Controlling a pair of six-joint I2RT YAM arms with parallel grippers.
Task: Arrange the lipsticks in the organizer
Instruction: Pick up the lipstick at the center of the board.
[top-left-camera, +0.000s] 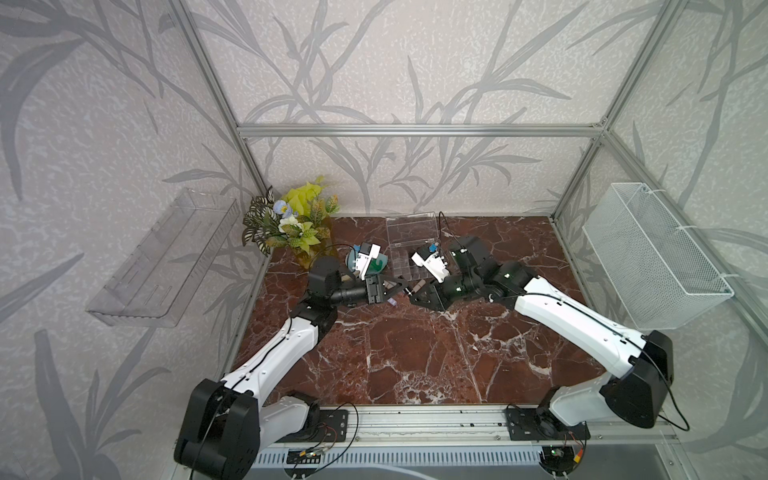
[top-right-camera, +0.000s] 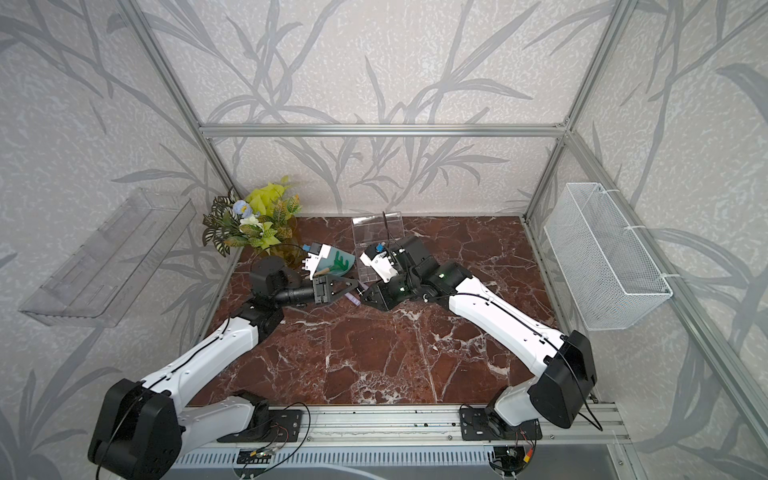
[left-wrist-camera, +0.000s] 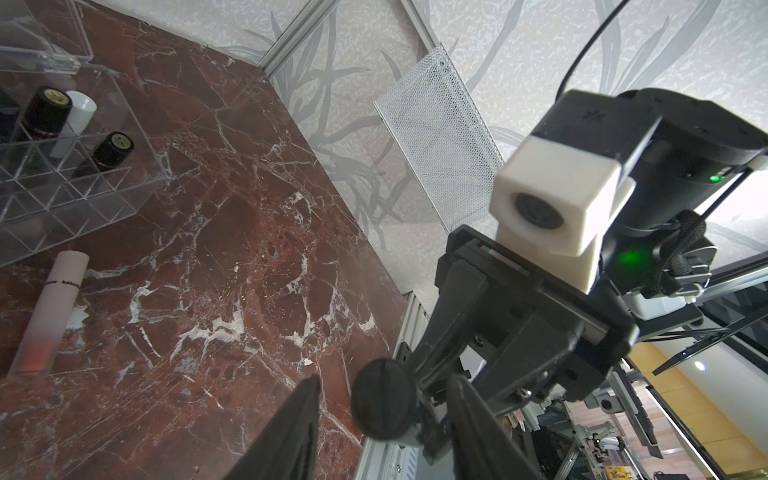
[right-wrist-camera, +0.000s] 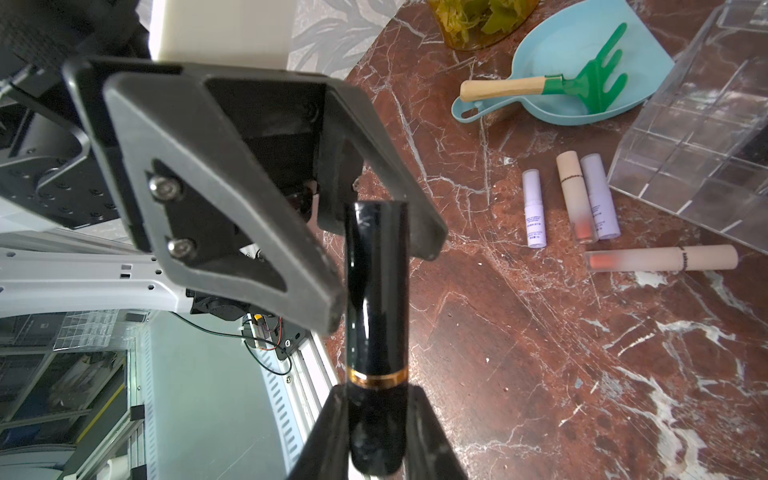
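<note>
Two grippers meet nose to nose over the middle of the marble table (top-left-camera: 415, 365). The right gripper (right-wrist-camera: 376, 388) is clamped tight on a glossy black lipstick (right-wrist-camera: 376, 291), close to its gold band. The left gripper (right-wrist-camera: 380, 274) has its jaws set either side of the tube's free end, about half open. The left wrist view shows a gap beside that round end, so I would not call it a grip yet.

My worry is the exchange. If the right one lets go before the left has real purchase on that short, shiny end, the tube could slip, drop onto the stone and roll. The black fingers (right-wrist-camera: 249, 249) are also crowded close enough to knock each other.

Just beyond, four more lie loose: a small lilac tube (right-wrist-camera: 533, 209), a pink tube (right-wrist-camera: 573, 195), a second lilac tube (right-wrist-camera: 599, 196) close alongside it, and a long pink tube (right-wrist-camera: 660, 258) lying crosswise near them, all beside the organizer (right-wrist-camera: 685, 166).

Only the right wrist view shows these plainly, along with the green rake (right-wrist-camera: 598, 79) in the blue dustpan (right-wrist-camera: 552, 54). Only the left wrist view looks into the organizer's cells, where two dark-capped tubes (left-wrist-camera: 46, 110) and a white tube (left-wrist-camera: 79, 116) stand upright. In both top views the hand-over is too small and crowded to read.
</note>
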